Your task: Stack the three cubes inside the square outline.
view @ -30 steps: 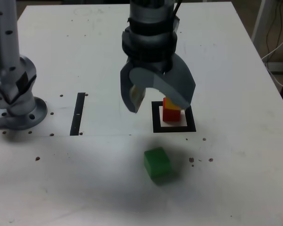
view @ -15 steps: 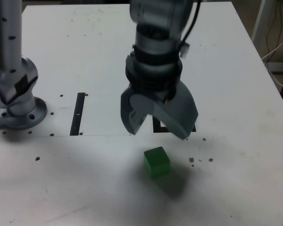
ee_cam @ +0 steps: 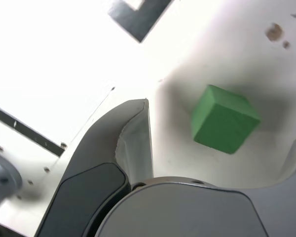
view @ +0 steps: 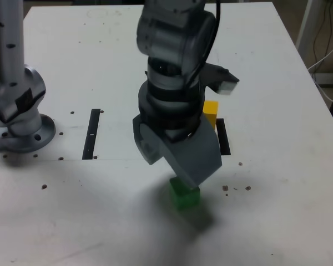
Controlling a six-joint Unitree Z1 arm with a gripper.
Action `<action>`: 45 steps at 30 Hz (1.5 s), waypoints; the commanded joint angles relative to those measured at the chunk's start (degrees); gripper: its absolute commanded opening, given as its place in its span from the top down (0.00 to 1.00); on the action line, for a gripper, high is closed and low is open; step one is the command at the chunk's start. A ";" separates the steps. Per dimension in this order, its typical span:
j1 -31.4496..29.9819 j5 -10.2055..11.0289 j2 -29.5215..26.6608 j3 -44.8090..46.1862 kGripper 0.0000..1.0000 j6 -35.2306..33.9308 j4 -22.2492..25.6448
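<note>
Exterior and wrist views of a white table (view: 277, 183). The gripper (view: 180, 166) hangs low over the green cube (view: 185, 195), its jaws spread wide and holding nothing. In the wrist view the green cube (ee_cam: 224, 119) rests on the table between the two jaws, clear of both, with one grey jaw to one side and the edge of the other at the frame's border. In the exterior view the arm hides most of the square outline (view: 223, 136); only its side toward the exterior view's right shows. The yellow cube (view: 211, 111) is partly visible behind the wrist, raised above the outline. The red cube cannot be seen. A thin black strip (view: 92, 133) lies toward the exterior view's left, near the arm's base (view: 19, 127).
</note>
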 commanded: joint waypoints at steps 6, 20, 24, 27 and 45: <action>-1.19 0.47 0.95 0.47 0.00 2.14 -2.35; -1.97 2.51 3.21 0.40 0.03 2.18 -3.47; -2.68 2.80 3.83 0.39 0.05 2.08 -3.74; -3.16 2.84 4.43 0.25 0.09 1.88 -3.97; -5.47 4.81 6.19 -0.54 0.54 -1.54 -5.15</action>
